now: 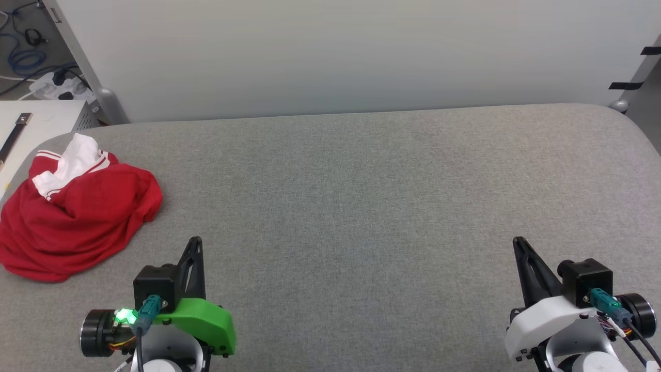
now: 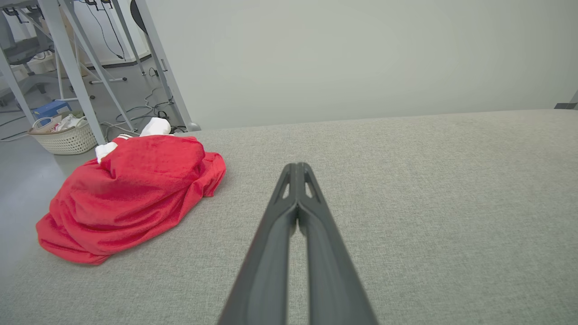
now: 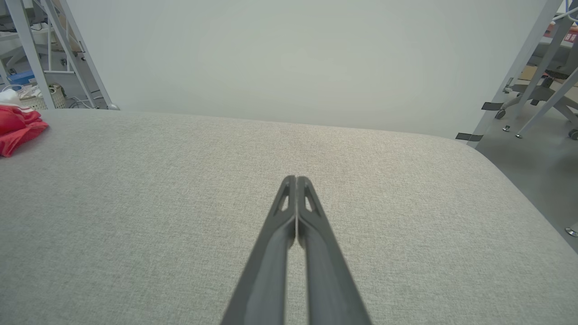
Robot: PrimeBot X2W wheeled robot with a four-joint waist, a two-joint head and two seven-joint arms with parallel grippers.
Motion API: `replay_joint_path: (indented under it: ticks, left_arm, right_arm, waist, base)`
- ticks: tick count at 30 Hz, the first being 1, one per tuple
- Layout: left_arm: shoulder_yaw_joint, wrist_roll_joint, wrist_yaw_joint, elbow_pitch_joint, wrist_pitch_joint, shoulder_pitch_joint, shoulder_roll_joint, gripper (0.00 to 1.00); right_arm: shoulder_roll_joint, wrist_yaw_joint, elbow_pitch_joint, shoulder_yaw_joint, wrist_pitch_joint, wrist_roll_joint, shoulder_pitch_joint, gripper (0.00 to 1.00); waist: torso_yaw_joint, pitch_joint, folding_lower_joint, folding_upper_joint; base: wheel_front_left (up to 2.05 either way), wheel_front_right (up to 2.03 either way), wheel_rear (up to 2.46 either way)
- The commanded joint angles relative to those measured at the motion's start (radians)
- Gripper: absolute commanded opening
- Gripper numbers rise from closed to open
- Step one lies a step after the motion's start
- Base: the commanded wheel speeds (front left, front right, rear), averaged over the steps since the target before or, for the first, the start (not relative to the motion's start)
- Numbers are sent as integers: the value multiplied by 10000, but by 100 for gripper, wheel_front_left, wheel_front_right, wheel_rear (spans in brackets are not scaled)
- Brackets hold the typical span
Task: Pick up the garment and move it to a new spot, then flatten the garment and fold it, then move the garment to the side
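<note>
Left wrist view shows a white woven basket (image 2: 67,142) on the grey floor (image 2: 27,180), beyond the far left corner of the tabletop (image 2: 406,203) and beside slanted metal frame legs (image 2: 67,58). Pale crumpled cloth (image 2: 67,122) is heaped in it; I cannot tell the pieces apart. A blue box (image 2: 52,108) sits just behind the basket.

The garment (image 2: 131,194) is on the tabletop, not in the basket. It is a bunched red heap by the left edge, with a white sleeve and striped trim poking out on its far side. In the head view the garment (image 1: 77,222) lies ahead and to the left of my left pincer (image 1: 195,242), near it but not touching.

My left pincer is clenched, its two dark fingers pressed together and grasping nothing, above bare fabric. My right pincer (image 1: 518,242) is clenched and empty too, over the right side of the tabletop and well apart from the garment. In the right wrist view its fingers (image 3: 311,212) meet tip to tip, and the red heap shows at the far left edge.

Grey woven fabric covers the tabletop, which has rounded corners. A plain pale wall panel (image 1: 330,51) rises along its far edge. In the head view, blue cables (image 1: 20,57) and a white power strip (image 1: 57,88) lie on the floor past the left corner.
</note>
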Motion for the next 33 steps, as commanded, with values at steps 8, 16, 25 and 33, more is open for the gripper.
replay_joint_path:
  ticks: [8,16,25,33]
  left_arm:
    - [11,99,9,-20,-7,-174,-51,0]
    - [11,99,9,-20,-7,-174,-51,0]
    - [11,99,9,-20,-7,-174,-51,0]
    - [11,99,9,-20,-7,-174,-51,0]
  right_arm:
    - [20,-7,16,-1,12,-95,-162,0]
    - [20,-7,16,-1,12,-95,-162,0]
    - [20,-7,16,-1,12,-95,-162,0]
    - [20,-7,16,-1,12,-95,-162,0]
  waist:
    - [0,0,0,-1]
    - [0,0,0,-1]
    - [0,0,0,-1]
    - [0,0,0,-1]
  base:
    - [0,0,0]
    - [0,0,0]
    - [0,0,0]
    - [0,0,0]
